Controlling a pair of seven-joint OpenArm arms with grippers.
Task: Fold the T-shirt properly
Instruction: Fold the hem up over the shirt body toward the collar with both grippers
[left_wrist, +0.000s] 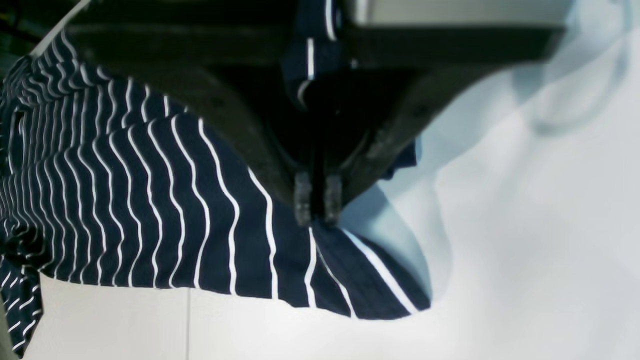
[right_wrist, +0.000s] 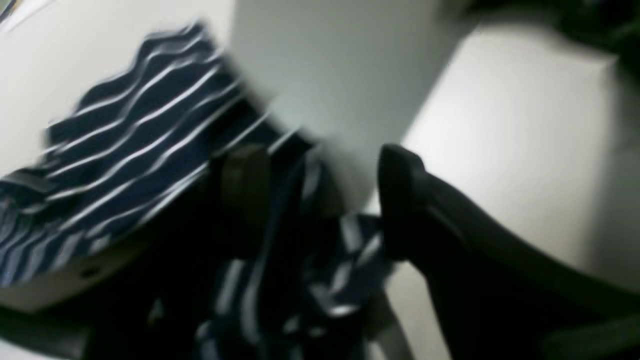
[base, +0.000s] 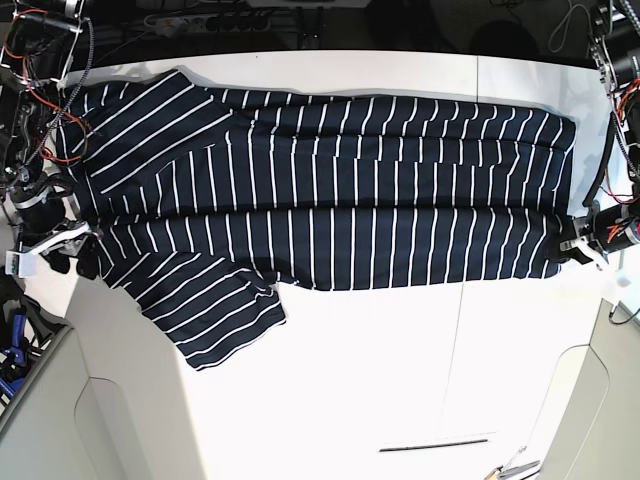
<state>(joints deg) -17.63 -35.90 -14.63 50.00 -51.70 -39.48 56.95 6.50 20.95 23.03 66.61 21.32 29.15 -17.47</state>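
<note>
The T-shirt (base: 330, 210), dark navy with thin white stripes, lies stretched across the white table (base: 400, 370), one sleeve (base: 215, 310) pointing toward the front. My left gripper (left_wrist: 317, 202) is shut on the shirt's edge (left_wrist: 320, 260), at the shirt's right end in the base view (base: 572, 245). The right gripper (right_wrist: 322, 190) sits at the shirt's left end (base: 80, 250). Its fingers (right_wrist: 400, 190) stand apart, with loose bunched fabric (right_wrist: 345, 270) lying between them. The right wrist view is blurred.
Cables and arm hardware (base: 35, 80) crowd the far left corner, and more wiring (base: 615, 60) sits at the far right. A seam (base: 465, 330) runs across the table. A thin dark slot (base: 430, 445) and small tools (base: 505, 468) lie near the front edge.
</note>
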